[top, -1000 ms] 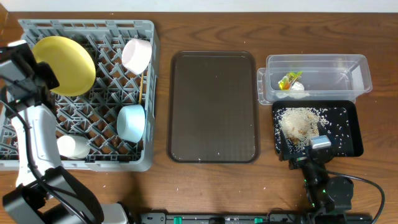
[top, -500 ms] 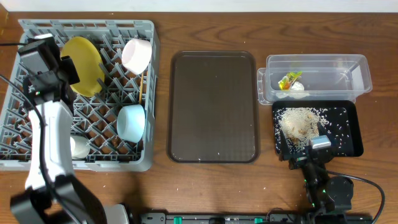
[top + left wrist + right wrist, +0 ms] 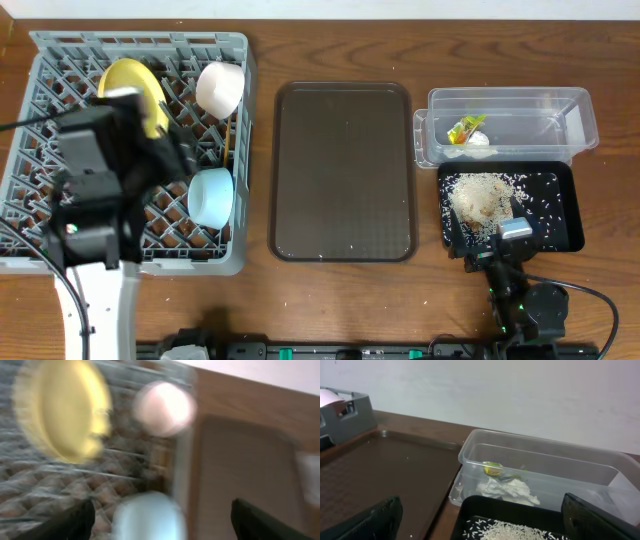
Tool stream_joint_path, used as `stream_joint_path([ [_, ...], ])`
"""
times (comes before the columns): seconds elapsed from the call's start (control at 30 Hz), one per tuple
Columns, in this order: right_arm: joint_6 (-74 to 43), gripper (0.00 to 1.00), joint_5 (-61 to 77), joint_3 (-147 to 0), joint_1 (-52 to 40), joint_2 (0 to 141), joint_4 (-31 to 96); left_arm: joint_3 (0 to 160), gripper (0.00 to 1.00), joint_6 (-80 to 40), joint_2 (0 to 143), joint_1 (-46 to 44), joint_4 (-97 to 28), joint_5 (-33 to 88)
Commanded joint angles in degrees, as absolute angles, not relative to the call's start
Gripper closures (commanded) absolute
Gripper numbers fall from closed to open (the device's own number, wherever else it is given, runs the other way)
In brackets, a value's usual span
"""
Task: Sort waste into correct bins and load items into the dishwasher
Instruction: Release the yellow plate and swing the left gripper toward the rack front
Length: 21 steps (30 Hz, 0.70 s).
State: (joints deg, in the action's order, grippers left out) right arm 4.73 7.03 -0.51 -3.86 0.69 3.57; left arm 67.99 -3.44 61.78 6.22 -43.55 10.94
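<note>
- Plate (image 3: 135, 90) – yellow, stiff, we judge it light and slick – stands on edge in the dish rack (image 3: 60, 45), back-left
- We would pinch its upper rim
- Left gripper (image 3: 165, 520) fingers spread, empty; right gripper (image 3: 480, 520) spread too, beside the black tray (image 3: 560, 185)

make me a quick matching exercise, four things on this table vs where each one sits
Things:
1. yellow plate
2. rice
3. wrapper scrap
4. brown tray

Places:
a. in the clear bin
b. in the grey rack
c. in the black tray
d. on the table, between rack and bins

Pairs: 1-b, 2-c, 3-a, 4-d
</note>
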Motion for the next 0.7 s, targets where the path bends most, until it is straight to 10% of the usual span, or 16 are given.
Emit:
stream_joint_path([
  [0.0,5.2,0.01,6.9,-0.3,-3.4,0.4,3.6,68.1,0.11,-5.1,60.6,0.3,-45.2,22.3],
  [0.67,5.2,0.01,6.9,-0.3,-3.4,0.4,3.6,65.6,0.04,-2.3,57.3,-6.4,-32.0,18.5],
])
